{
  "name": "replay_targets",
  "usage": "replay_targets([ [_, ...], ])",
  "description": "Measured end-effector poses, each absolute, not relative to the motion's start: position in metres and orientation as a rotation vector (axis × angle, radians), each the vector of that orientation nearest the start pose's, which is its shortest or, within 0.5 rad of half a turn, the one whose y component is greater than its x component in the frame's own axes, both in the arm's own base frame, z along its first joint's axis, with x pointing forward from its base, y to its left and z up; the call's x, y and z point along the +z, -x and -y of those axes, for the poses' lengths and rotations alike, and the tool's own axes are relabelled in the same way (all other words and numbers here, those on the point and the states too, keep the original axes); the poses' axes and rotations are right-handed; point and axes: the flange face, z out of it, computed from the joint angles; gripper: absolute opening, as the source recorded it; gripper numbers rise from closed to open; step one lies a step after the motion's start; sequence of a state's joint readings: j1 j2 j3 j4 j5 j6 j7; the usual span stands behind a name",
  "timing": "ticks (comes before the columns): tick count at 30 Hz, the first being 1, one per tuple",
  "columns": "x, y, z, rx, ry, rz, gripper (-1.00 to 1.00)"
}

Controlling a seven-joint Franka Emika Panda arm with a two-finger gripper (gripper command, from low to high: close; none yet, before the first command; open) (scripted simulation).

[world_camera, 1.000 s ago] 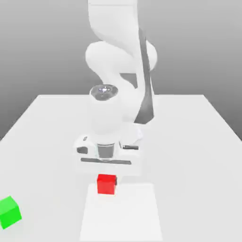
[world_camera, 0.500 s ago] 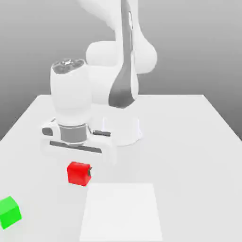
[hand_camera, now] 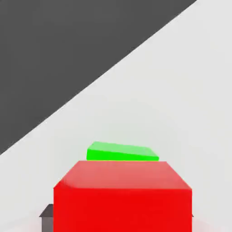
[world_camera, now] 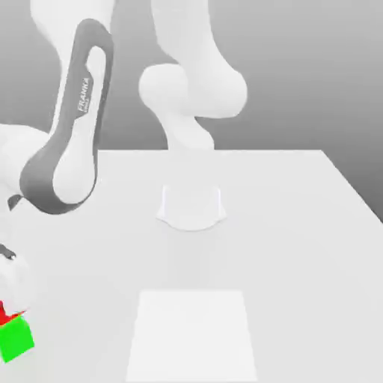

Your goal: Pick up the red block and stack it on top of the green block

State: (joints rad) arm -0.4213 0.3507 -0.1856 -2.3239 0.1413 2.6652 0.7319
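The arm has swung hard across the table [world_camera: 284,224] toward the exterior view's left. A second ago it stood over the pale square patch [world_camera: 192,334] in the lower middle of the frame, with the red block right under the hand; half a second ago the block was already lifted and travelling left. Now the red block [world_camera: 9,315] is a sliver at the lower left edge of the frame, right above the green block [world_camera: 16,339], which has not budged from its corner.

From the hand camera the red block [hand_camera: 122,197] sits close and square in the foreground, and the green block [hand_camera: 121,152] peeks out just beyond its far edge. Dark tips of the fingers [hand_camera: 46,211] flank the red block, so I take it to be gripped between them and riding with the hand.

My reading: the carry is nearly done, and alignment and lowering are left. The green block looks offset from the red one rather than squarely beneath, so a small correction seems needed before release, or the cube may land off-centre and tip.
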Motion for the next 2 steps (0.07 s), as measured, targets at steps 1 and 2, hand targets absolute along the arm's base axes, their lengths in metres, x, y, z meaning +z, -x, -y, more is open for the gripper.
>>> replay_targets([
  [1, 0.1911, -0.4231, 0.3027, 0.000, 2.347, -2.087, 1.00],
  [2, 0.1911, -0.4231, 0.3027, 0.000, 2.347, -2.087, 1.00],
])
